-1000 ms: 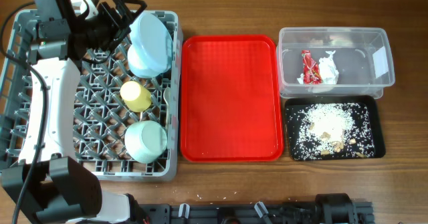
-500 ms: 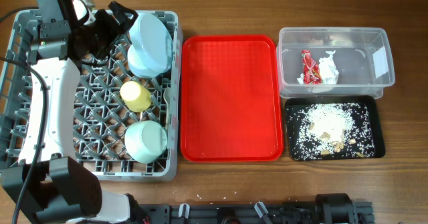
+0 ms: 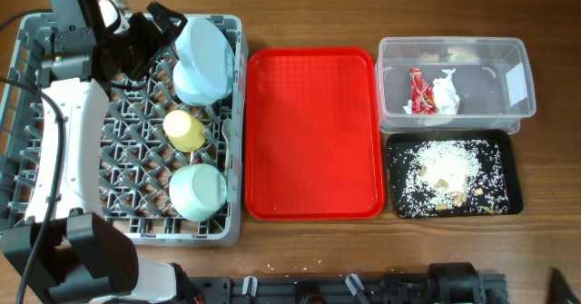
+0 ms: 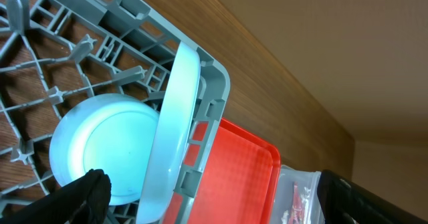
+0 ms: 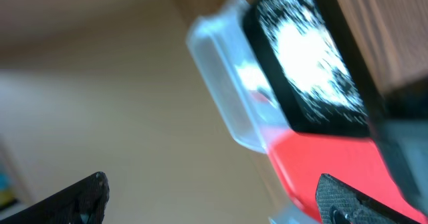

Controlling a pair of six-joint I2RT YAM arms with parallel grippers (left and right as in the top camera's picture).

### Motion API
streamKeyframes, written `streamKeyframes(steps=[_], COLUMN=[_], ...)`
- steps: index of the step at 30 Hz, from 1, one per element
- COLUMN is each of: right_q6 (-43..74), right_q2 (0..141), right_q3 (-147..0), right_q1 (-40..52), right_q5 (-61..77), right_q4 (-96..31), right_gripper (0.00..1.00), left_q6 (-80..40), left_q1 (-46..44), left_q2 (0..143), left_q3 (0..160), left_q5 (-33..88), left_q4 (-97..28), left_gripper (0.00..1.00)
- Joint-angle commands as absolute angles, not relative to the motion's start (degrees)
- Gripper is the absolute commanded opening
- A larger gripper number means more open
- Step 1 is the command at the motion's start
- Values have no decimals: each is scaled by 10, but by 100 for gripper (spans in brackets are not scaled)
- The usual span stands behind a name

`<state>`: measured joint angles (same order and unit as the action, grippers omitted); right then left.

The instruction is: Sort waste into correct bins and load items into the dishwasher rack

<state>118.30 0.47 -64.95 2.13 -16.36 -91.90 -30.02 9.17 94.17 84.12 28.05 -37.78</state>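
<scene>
The grey dishwasher rack (image 3: 54, 186) fills the left side. In it a pale blue plate (image 3: 201, 59) stands on edge, with a yellow cup (image 3: 184, 130) and a pale blue bowl (image 3: 198, 191) in front of it. My left gripper (image 3: 150, 34) is open and empty just left of the plate (image 4: 170, 137), not touching it. The clear tub (image 3: 495, 86) holds the red wrapper (image 3: 418, 92) and white napkin (image 3: 446, 93). The black tray (image 3: 504, 195) holds rice scraps (image 3: 445, 170). My right gripper (image 5: 214, 197) is open and empty, above the overhead view's bottom right edge. Spoon and fork are not seen.
A bare red tray (image 3: 313, 132) lies between the rack and the bins. The rack's far corner is beside the plate. The right wrist view is blurred and shows the black tray (image 5: 314, 57), tub (image 5: 224, 97) and red tray (image 5: 321, 157).
My left gripper drew back a little to the left, away from the plate, then stayed still. A dark sliver has appeared at the overhead view's bottom right edge.
</scene>
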Motion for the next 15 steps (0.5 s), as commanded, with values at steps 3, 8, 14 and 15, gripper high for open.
streamKeyframes(steps=[3,8,14,15], right_q6=[1100,872,590,561], right_q2=[7,7,7,7], right_q3=[-562,-455,-253,-234], right_q1=[27,36,60,60], right_q5=[-117,-130,-88,-80], right_q4=[-773,-416,-2,19], right_gripper=[100,100,100,100], left_q6=[-287,-287,-287,-287], left_q1=[93,93,93,93], left_q2=[937,937,937,937], left_q3=[848,848,848,848], left_q5=[273,273,273,273], left_q4=[-378,-378,-378,-378], left_gripper=[100,100,100,100])
